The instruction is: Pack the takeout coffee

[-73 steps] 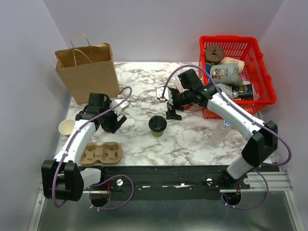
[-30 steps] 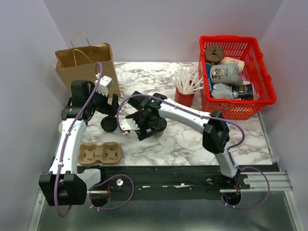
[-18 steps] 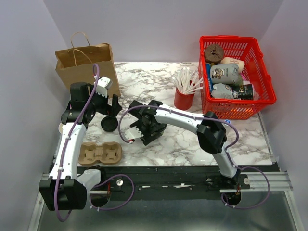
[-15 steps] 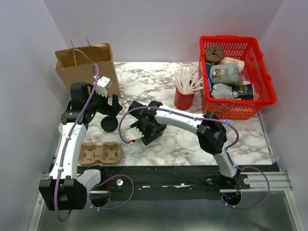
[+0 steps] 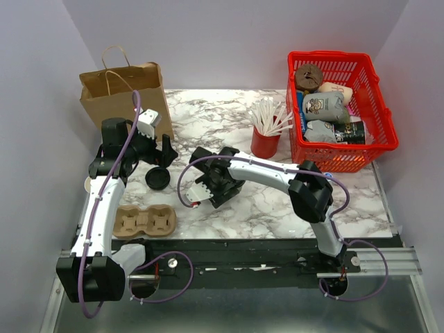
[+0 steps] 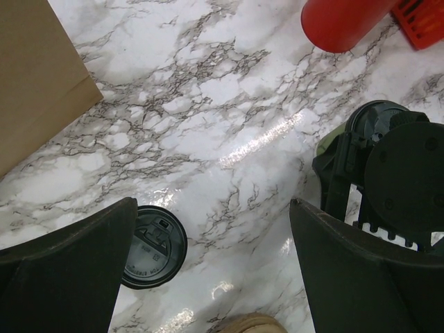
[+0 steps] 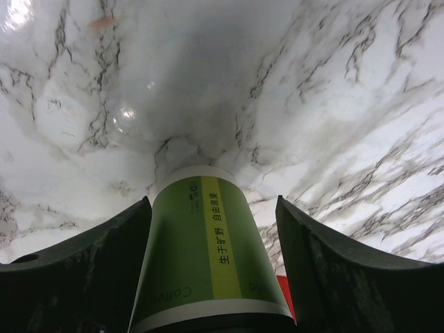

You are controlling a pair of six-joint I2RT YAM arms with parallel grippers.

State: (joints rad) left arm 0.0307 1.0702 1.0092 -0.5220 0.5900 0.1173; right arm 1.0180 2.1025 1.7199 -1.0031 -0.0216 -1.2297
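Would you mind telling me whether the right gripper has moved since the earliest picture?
Yes. The right gripper swung left, away from the red basket, and now straddles the takeout coffee.

Bearing a brown paper bag [image 5: 125, 97] upright at the far left of a white marble table [image 5: 208, 118] and a red basket [image 5: 361, 66] at the far right. Holding a red cup of white sticks [image 5: 265, 142] just beside that basket, and a cardboard cup carrier [image 5: 142, 222] near the front left edge. Carrying, near the middle, a loose black lid [image 5: 157, 179] and, to its right, the upright takeout coffee [image 7: 201, 243].
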